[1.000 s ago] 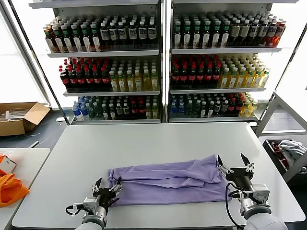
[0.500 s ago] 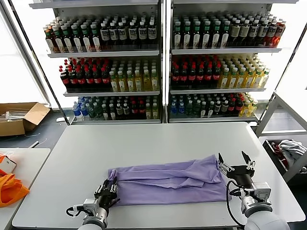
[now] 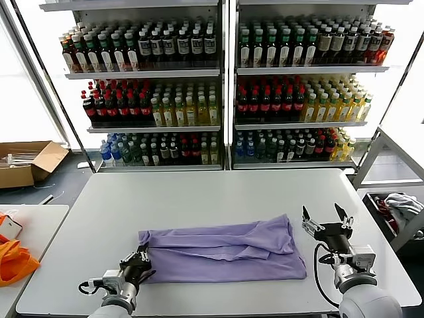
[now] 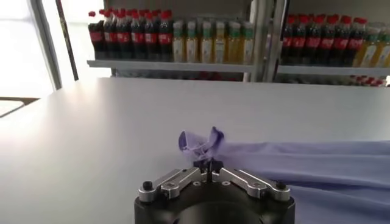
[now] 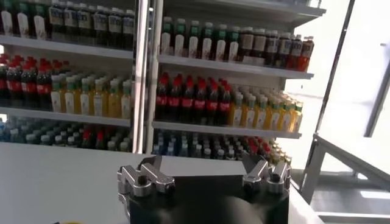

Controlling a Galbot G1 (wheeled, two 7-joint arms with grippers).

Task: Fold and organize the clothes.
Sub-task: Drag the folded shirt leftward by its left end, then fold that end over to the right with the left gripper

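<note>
The lavender T-shirt (image 3: 222,250) lies folded into a long band across the front of the white table (image 3: 199,199). My left gripper (image 3: 140,256) is shut on the shirt's left corner; in the left wrist view the pinched fabric (image 4: 204,143) bunches up just beyond the closed gripper (image 4: 208,164). My right gripper (image 3: 327,220) is open and empty, raised just right of the shirt's right edge and apart from it. In the right wrist view it (image 5: 204,167) faces the shelves with nothing between its fingers.
Shelves of bottles (image 3: 218,86) stand behind the table. An orange fabric item (image 3: 13,260) lies on a side table at the left. A cardboard box (image 3: 26,162) sits on the floor at the left, and a bin with cloth (image 3: 397,209) at the right.
My left gripper closed on the shirt's left corner and dragged it left, so the whole shirt slid left. My right gripper stayed open and is now clear of the shirt's right edge.
</note>
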